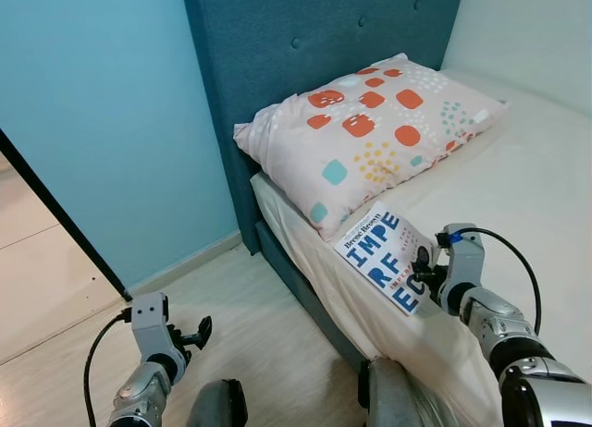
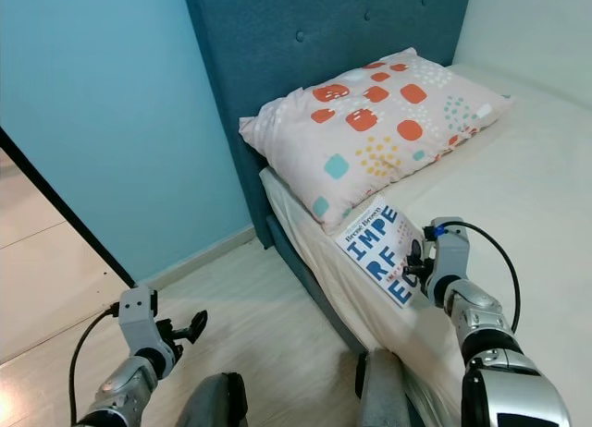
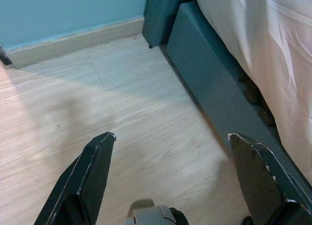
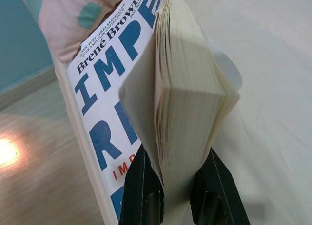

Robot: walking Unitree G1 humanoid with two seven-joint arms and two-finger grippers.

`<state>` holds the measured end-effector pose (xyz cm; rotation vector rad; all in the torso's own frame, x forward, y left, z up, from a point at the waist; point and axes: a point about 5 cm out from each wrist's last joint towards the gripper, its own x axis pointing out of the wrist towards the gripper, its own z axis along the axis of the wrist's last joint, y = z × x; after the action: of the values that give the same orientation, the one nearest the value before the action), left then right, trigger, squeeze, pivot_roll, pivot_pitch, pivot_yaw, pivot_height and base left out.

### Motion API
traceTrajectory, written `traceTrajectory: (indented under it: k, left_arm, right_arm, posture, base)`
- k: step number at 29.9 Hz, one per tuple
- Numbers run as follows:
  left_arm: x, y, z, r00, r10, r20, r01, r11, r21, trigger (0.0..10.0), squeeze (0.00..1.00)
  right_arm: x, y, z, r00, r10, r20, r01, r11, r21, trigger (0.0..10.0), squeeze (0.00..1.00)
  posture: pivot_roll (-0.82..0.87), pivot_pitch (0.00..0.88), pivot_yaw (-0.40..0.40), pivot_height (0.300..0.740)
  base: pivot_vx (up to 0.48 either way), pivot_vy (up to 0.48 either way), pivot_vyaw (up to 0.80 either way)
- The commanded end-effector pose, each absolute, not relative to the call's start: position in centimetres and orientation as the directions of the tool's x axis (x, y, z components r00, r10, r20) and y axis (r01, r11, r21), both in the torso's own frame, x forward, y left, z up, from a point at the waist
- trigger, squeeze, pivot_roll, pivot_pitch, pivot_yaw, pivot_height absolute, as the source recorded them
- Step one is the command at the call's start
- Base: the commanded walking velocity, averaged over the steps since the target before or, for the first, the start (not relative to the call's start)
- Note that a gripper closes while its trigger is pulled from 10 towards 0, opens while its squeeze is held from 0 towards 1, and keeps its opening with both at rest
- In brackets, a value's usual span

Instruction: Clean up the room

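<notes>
Left eye view: a white paperback book with large blue cover lettering lies at the near edge of the cream-sheeted bed, just below a pale pink pillow printed with orange and teal squares. The right gripper is at the book's lower corner. The left gripper hangs low over the light wood-plank floor, well apart from the bed. A teal padded headboard stands behind the pillow, beside a light blue wall.

Right eye view: same arrangement; the book's top edge sits just beside the pillow's lower corner.

Left wrist view: the left gripper's black fingers stand wide apart over bare floor, beside the teal bed base.

Right wrist view: the right gripper's fingers are clamped on the book's page block, the front cover splayed outward with the name "Brené Brown" legible.
</notes>
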<state>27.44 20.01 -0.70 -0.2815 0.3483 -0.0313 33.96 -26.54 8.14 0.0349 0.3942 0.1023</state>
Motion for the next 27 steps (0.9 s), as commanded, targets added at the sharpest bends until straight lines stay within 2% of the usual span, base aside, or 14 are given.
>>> traceTrajectory:
  k: [1, 4, 5, 6, 7, 9, 17, 18, 21, 22, 23, 24, 25, 27]
  left_arm:
    - [27.0, 20.8, -0.8, 0.939, -0.063, -0.339, -0.029, 0.965, -0.262, 10.0, 0.00]
    - [27.0, 20.8, -0.8, 0.939, -0.064, -0.338, -0.028, 0.964, -0.263, 10.0, 0.00]
    - [27.0, 20.7, -0.9, 0.939, -0.066, -0.338, -0.027, 0.964, -0.265, 10.0, 0.00]
    - [27.0, 20.6, -0.9, 0.939, -0.067, -0.338, -0.027, 0.963, -0.267, 10.0, 0.00]
    - [27.0, 20.5, -0.9, 0.939, -0.068, -0.338, -0.027, 0.963, -0.269, 10.0, 0.00]
    - [27.0, 20.5, -0.9, 0.939, -0.068, -0.338, -0.027, 0.963, -0.269, 10.0, 0.00]
    - [26.9, 20.0, -1.3, 0.930, -0.068, -0.361, -0.039, 0.959, -0.281, 10.0, 0.00]
    - [26.8, 19.8, -1.4, 0.928, -0.071, -0.366, -0.039, 0.958, -0.284, 10.0, 0.00]
    - [26.8, 19.7, -1.5, 0.926, -0.073, -0.370, -0.039, 0.957, -0.286, 10.0, 0.00]
    - [26.7, 19.6, -1.6, 0.925, -0.075, -0.373, -0.039, 0.956, -0.289, 10.0, 0.00]
    - [26.7, 19.6, -1.6, 0.925, -0.075, -0.373, -0.039, 0.956, -0.289, 10.0, 0.00]
    - [26.7, 19.5, -1.6, 0.924, -0.076, -0.375, -0.040, 0.956, -0.291, 10.0, 0.00]
    - [26.7, 19.4, -1.7, 0.923, -0.077, -0.377, -0.040, 0.955, -0.293, 10.0, 0.00]
    - [26.6, 19.4, -1.7, 0.922, -0.077, -0.380, -0.042, 0.954, -0.297, 10.0, 0.00]
  right_arm:
    - [34.1, -26.0, 8.0, 0.918, 0.118, -0.379, -0.104, 0.993, 0.059, 10.0, 0.05]
    - [34.1, -25.9, 8.0, 0.917, 0.121, -0.380, -0.106, 0.992, 0.062, 10.0, 0.05]
    - [34.1, -25.9, 7.9, 0.916, 0.123, -0.381, -0.106, 0.992, 0.065, 10.0, 0.46]
    - [34.0, -25.9, 7.8, 0.916, 0.118, -0.383, -0.102, 0.993, 0.061, 10.0, 0.94]
    - [34.0, -26.1, 7.8, 0.916, 0.105, -0.386, -0.092, 0.994, 0.052, 10.0, 0.97]
    - [34.0, -26.1, 7.8, 0.916, 0.105, -0.386, -0.092, 0.994, 0.052, 10.0, 0.97]
    - [33.4, -27.3, 7.5, 0.911, 0.044, -0.410, -0.032, 0.999, 0.036, 10.0, 0.94]
    - [33.2, -27.6, 7.4, 0.906, 0.033, -0.423, -0.026, 0.999, 0.024, 10.0, 0.90]
    - [33.0, -28.0, 7.2, 0.898, 0.019, -0.440, -0.019, 1.000, 0.004, 10.0, 0.87]
    - [32.7, -28.4, 7.0, 0.884, 0.004, -0.467, -0.012, 1.000, -0.013, 10.0, 0.74]
    - [32.7, -28.4, 7.0, 0.884, 0.004, -0.467, -0.012, 1.000, -0.013, 10.0, 0.74]
    - [32.3, -28.8, 6.7, 0.866, -0.009, -0.499, -0.006, 1.000, -0.028, 10.0, 0.42]
    - [31.9, -29.1, 6.3, 0.844, -0.010, -0.537, -0.005, 1.000, -0.027, 10.0, 0.00]
    - [31.3, -29.4, 5.7, 0.800, -0.005, -0.600, -0.013, 1.000, -0.026, 10.0, 0.00]
  posture:
    - [0.00, 0.164, 0.048, 0.576]
    - [0.00, 0.163, 0.048, 0.576]
    - [-0.01, 0.163, 0.047, 0.576]
    - [-0.01, 0.160, 0.045, 0.576]
    - [-0.01, 0.158, 0.043, 0.576]
    - [-0.01, 0.158, 0.043, 0.576]
    - [-0.05, 0.144, 0.043, 0.576]
    - [-0.06, 0.141, 0.043, 0.576]
    - [-0.06, 0.138, 0.042, 0.576]
    - [-0.06, 0.136, 0.040, 0.576]
    - [-0.06, 0.136, 0.040, 0.576]
    - [-0.06, 0.136, 0.040, 0.576]
    - [-0.07, 0.133, 0.038, 0.576]
    - [-0.07, 0.133, 0.037, 0.576]
  base:
    - [0.000, 0.000, 0.00]
    - [0.000, 0.000, 0.00]
    - [0.000, 0.000, 0.00]
    - [0.000, 0.000, 0.00]
    - [0.000, 0.000, 0.00]
    - [0.000, 0.000, 0.00]
    - [0.000, 0.000, 0.00]
    - [0.000, 0.000, 0.00]
    - [0.000, 0.000, 0.00]
    - [0.000, 0.000, 0.00]
    - [0.000, 0.000, 0.00]
    - [0.000, 0.000, 0.00]
    - [0.000, 0.000, 0.00]
    - [0.000, 0.000, 0.00]
